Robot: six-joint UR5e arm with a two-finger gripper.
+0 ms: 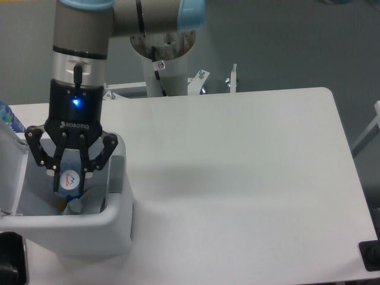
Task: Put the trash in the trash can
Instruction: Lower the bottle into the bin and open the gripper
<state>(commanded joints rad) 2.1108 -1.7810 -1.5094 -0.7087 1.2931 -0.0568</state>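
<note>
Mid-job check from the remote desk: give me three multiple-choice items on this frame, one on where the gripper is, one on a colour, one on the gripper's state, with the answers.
1. Where is the gripper?
A. Over the bare middle of the table
B. Down in the mouth of the trash can
C. Beside the arm's base column

2. What colour is the light on the gripper's body?
A. Blue
B. Red
C. Green

3. What is the gripper doing?
A. Open and empty
B. Shut on the white tissue
C. Shut on the plastic bottle

Answers:
1. B, its fingertips sit inside the rim of the white trash can at the table's left side.
2. A, a blue light glows on the black housing.
3. C, the fingers close on the plastic bottle, whose label shows between them.
</note>
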